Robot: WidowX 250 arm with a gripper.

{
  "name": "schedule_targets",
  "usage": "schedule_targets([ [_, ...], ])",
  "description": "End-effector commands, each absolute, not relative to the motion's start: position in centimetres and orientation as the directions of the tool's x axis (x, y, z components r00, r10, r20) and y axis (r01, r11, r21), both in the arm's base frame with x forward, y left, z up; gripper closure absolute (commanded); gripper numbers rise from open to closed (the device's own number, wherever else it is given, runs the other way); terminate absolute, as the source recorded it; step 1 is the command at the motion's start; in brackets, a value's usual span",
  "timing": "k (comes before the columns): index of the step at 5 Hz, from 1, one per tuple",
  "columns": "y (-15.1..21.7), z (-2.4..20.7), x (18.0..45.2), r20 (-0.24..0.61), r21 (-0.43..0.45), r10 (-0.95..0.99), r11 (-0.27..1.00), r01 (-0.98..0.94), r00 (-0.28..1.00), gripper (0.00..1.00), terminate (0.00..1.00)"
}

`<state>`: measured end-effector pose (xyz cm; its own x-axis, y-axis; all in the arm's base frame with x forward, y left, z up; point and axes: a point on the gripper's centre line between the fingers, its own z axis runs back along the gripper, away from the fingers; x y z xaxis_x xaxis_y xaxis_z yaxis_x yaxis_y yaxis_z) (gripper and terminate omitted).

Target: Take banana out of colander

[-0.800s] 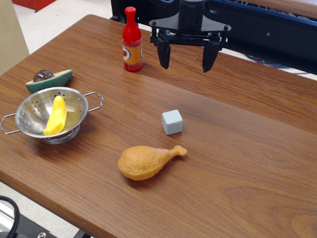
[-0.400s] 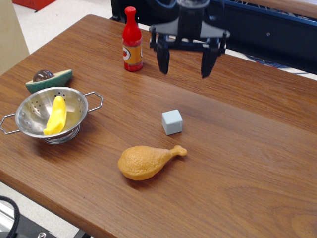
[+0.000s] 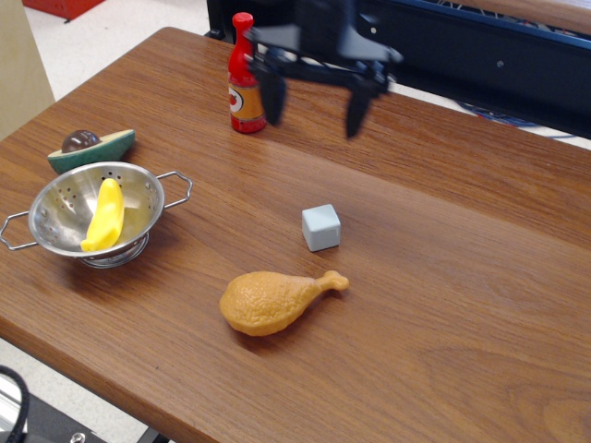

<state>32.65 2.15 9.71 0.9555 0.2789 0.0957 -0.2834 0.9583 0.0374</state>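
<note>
Banana [image 3: 103, 216] lies lengthwise inside the colander [image 3: 55, 231], leaning against the perforated wall, at the left edge of the wooden table [image 3: 443, 305]. It is well apart from the gripper [image 3: 314, 103], which hangs above the far side of the table with its two dark fingers [image 3: 273, 96] spread wide and nothing between them (the whole gripper is blurred by motion). The left fingertip sits just in front of the red sauce bottle [image 3: 246, 76] in this view.

Compared with the frames before, the gripper has shifted to the left, toward the bottle and the colander's side of the table; earlier it hung further right, clear of the bottle. Its fingers are spread about as widely as before. Nothing else has moved: the avocado half [image 3: 92, 149] behind the colander, the grey cube [image 3: 320, 227] and the chicken drumstick [image 3: 275, 301] all lie where they were.
</note>
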Motion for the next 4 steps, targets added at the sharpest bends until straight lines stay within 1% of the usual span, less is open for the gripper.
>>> schedule_targets([
  [1, 7.3, 12.3, 29.2, 0.147, 0.035, 0.204, 0.977, -0.211, 0.968, 0.00, 0.00],
  [2, 9.9, 12.3, 26.3, 0.140, 0.035, 0.161, 0.985, -0.167, 0.977, 0.00, 0.00],
  [3, 11.5, 10.9, 24.2, 0.125, 0.073, 0.143, 0.985, -0.153, 0.982, 0.00, 0.00],
  [4, 13.3, 10.3, 22.9, 0.152, 0.100, 0.118, 0.986, -0.134, 0.981, 0.00, 0.00],
])
